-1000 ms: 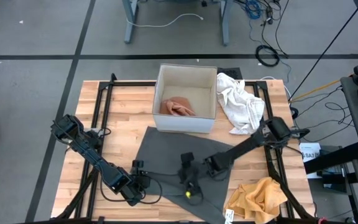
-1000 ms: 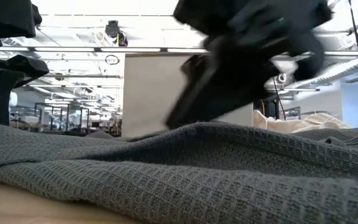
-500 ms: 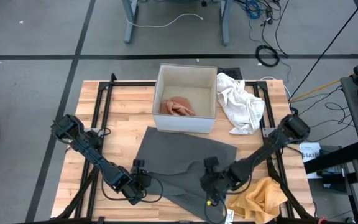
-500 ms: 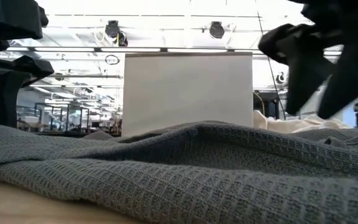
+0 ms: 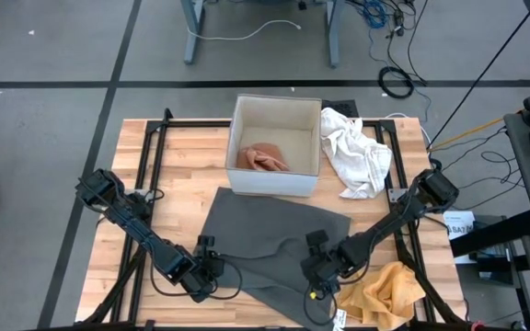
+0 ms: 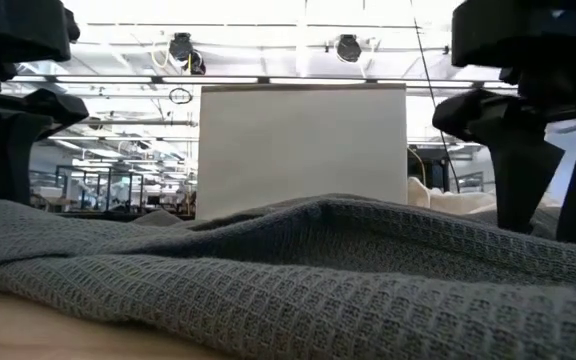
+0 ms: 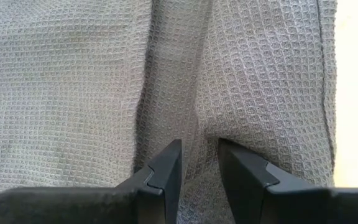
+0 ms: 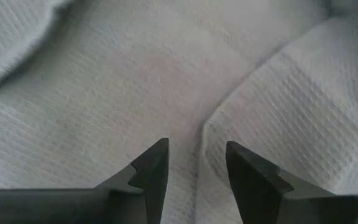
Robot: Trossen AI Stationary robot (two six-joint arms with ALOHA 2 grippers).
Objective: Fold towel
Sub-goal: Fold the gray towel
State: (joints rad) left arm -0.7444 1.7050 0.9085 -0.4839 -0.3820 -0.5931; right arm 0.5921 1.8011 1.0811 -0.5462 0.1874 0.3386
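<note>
Towel (image 5: 270,241), grey, lies rumpled on bench (image 5: 178,161) near the box (image 5: 276,145). Right tool (image 5: 316,287) has swung from mid-cloth to the near edge, prongs narrowing around a fold; grip unconfirmed. Left tool (image 5: 212,276) still sits part open at the towel's near-left edge. Both tools at the towel for folding.

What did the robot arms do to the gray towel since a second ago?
The right gripper left the middle of the gray towel and swung to its near right edge, where it now sits low with its fingers either side of a fold. The left gripper stayed still, part open, at the towel's near left part. The box, white cloth and yellow cloth did not move.
</note>
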